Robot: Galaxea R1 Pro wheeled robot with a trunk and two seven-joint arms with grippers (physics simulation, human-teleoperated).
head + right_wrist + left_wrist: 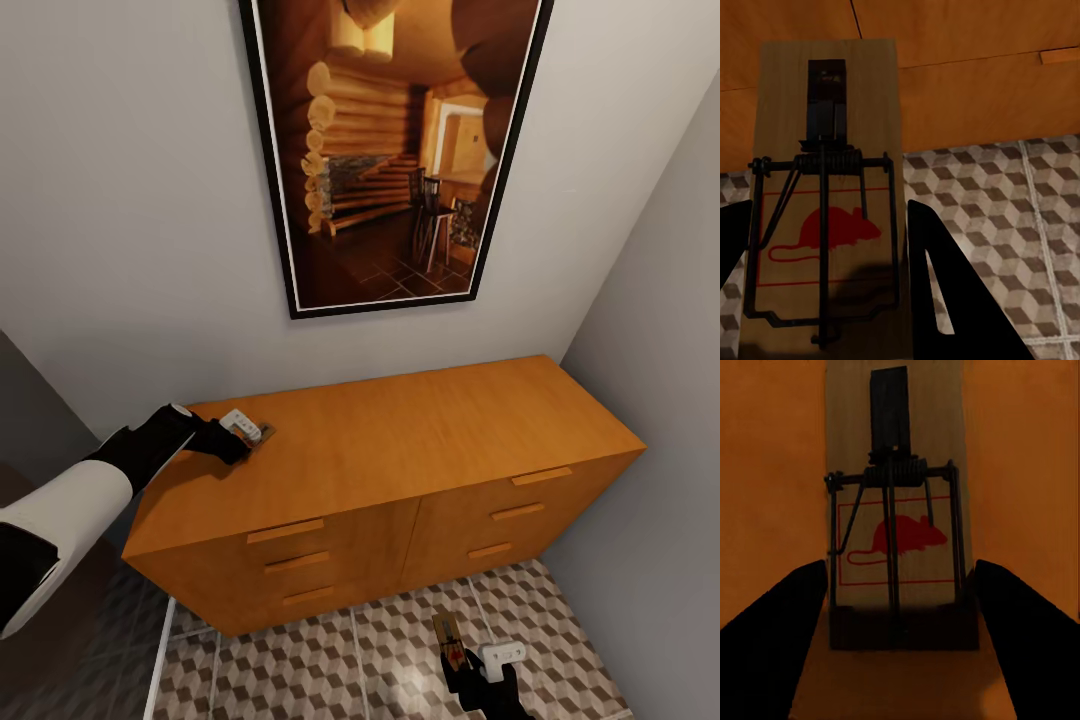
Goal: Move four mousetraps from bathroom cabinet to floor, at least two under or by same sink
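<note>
While both arms work at once, a robot gathers mousetraps at an orange-brown cabinet (400, 450) in a tiled bathroom corner.

The cabinet stands against a pale wall under a framed picture of a log cabin interior (395, 150), with the cube-patterned bathroom floor (330, 660) in front of it. The left gripper (245, 432) reaches over the cabinet top's back left corner, its fingers closed on either side of a mousetrap (896, 532) lying flat there, already pinched. The right gripper (478, 668) hangs low above the tiles, fingers pressed against the edges of a second mousetrap (825, 202). Collection is under way; next the left arm likely needs to lift its trap off the cabinet, while the right must lower its trap to the floor.
</note>
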